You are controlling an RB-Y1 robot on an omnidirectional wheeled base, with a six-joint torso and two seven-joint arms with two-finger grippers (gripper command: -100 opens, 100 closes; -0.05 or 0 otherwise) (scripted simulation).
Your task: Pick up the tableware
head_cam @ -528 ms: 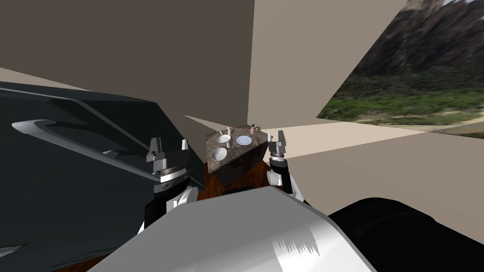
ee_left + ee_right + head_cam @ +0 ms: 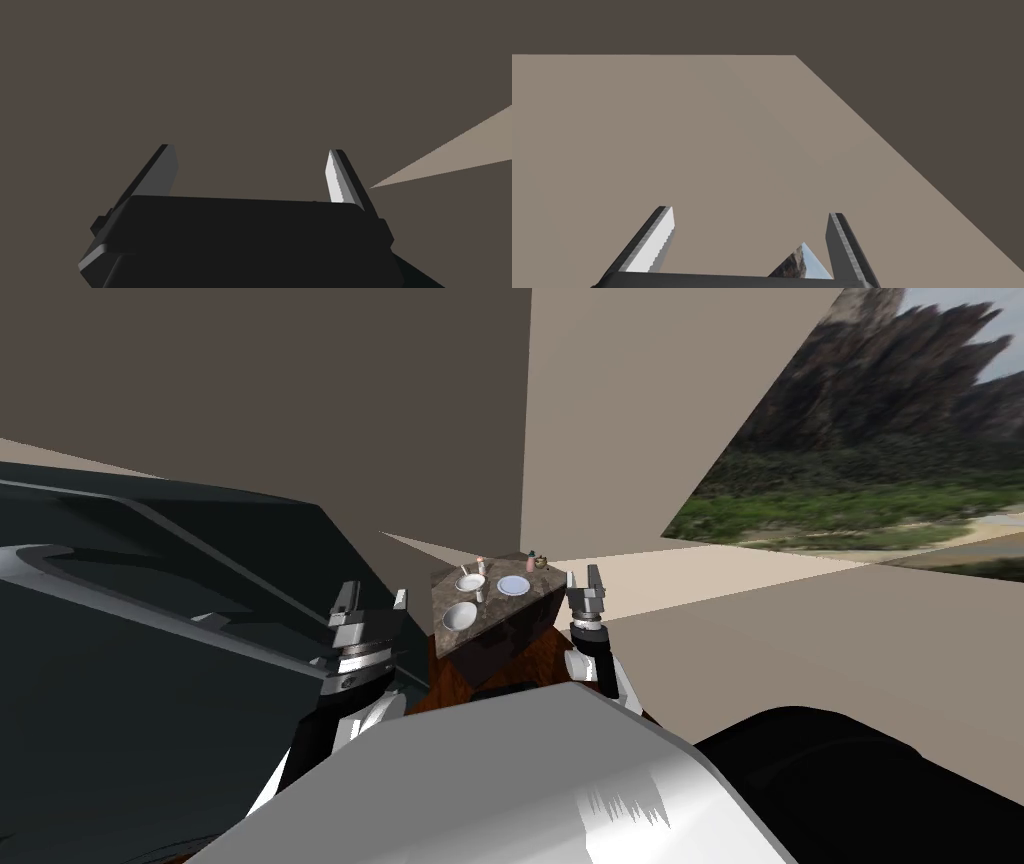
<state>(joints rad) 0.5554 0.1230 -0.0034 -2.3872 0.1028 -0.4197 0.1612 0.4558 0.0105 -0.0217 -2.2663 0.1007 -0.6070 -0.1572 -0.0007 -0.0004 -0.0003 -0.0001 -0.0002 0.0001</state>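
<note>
Closest in, left gripper [image 2: 373,593] is raised next to a big dark shape [image 2: 150,628], fingers spread with nothing between them [image 2: 250,165]. Right gripper [image 2: 584,578] is up on the other side, just beside the table's edge, fingers also apart and empty [image 2: 749,225]. Between the two, a bit further out, sits a small stone-topped table [image 2: 500,610]. The tableware is all on it: near bowl [image 2: 459,616], far bowl [image 2: 468,582] with something thin sticking out of it, plate [image 2: 514,585] beside that. Tiny bottles [image 2: 531,559] are at the back edge. Window [image 2: 850,458] is way off right.
</note>
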